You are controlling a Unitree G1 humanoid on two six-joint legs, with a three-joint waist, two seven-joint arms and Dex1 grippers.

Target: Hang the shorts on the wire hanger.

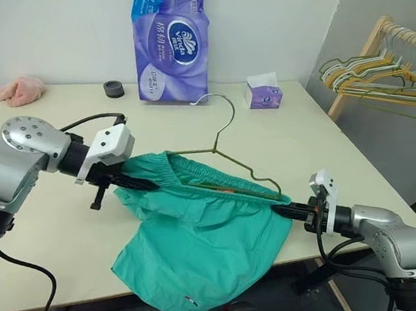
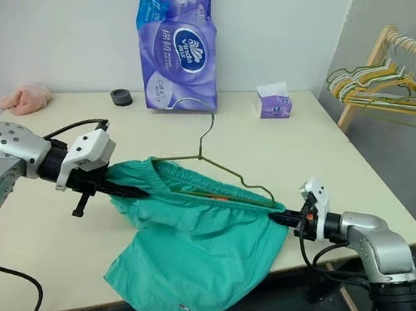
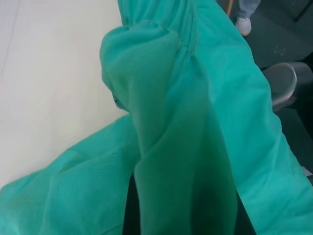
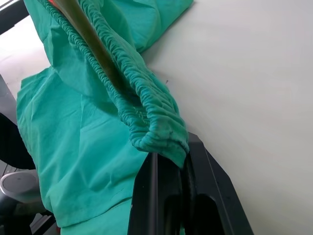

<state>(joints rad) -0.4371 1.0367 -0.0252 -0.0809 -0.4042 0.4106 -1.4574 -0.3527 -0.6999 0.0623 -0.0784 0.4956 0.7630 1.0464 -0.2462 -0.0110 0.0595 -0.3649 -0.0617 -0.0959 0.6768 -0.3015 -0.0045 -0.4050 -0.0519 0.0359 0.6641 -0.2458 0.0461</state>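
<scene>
Over the table (image 1: 386, 192), both grippers pinch the shorts' (image 1: 198, 238) waistband around the wire hanger (image 1: 224, 146).

The wire hanger's (image 1: 227, 154) lower bar lay in view inside the waistband of the shorts (image 1: 198, 238) — just its hook and sloping shoulders stood clear toward twelve o'clock. The left gripper's (image 1: 151, 185) fingertips were buried in cloth at nine o'clock, the right gripper's (image 1: 276, 207) at three. The wooden rack (image 1: 373, 50) was cut off by the picture's edge — at two o'clock.
</scene>
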